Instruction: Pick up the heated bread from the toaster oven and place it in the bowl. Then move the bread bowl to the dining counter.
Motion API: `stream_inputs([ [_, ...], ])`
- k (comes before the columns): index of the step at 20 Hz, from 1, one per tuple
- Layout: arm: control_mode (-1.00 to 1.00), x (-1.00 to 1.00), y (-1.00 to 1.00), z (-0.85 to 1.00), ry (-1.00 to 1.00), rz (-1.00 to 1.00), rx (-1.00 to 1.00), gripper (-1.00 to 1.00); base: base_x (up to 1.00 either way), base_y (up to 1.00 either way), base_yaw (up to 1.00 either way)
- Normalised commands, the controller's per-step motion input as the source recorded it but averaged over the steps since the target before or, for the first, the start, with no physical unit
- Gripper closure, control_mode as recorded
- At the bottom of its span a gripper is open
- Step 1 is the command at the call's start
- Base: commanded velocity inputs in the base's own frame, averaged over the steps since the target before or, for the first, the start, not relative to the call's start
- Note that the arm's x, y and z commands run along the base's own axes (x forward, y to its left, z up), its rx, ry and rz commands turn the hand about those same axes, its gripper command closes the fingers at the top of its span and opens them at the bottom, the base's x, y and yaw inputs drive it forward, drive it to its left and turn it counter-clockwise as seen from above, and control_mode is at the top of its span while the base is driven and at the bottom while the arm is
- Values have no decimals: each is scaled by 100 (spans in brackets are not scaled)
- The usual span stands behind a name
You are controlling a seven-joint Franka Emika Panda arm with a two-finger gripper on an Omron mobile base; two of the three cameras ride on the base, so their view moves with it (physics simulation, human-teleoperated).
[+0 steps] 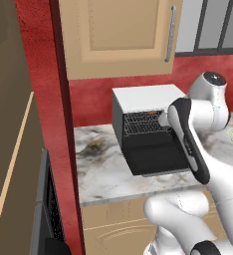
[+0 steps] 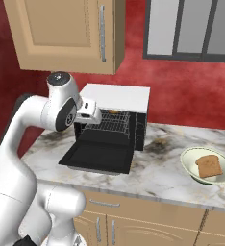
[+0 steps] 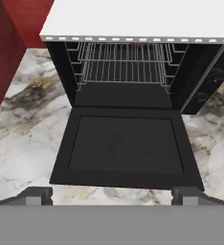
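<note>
Left base view: the boxy black toaster oven (image 1: 148,129) stands door-down on the veined marble counter (image 1: 101,169), with bare slab at 9 o'clock. Right base view: the orange-brown toasted slice (image 2: 209,166) lies in the pale shallow bowl (image 2: 190,166) at 3 o'clock. Hand view: the two-finger gripper (image 3: 112,195) hovers spread wide, empty, just before the door's front edge.

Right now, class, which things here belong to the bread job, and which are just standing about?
Job: toaster oven, orange-brown bread on its rack, bowl holding a toast slice.
Just there: wall cabinet, window, base cabinets.
</note>
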Motion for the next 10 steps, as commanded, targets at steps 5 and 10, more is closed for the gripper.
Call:
stream_inputs([
  [5, -100, 0, 0, -22, -28, 0, 0, -100, 0, 0, 0],
  [10, -100, 0, 0, -25, -12, 0, 0, -100, 0, 0, 0],
])
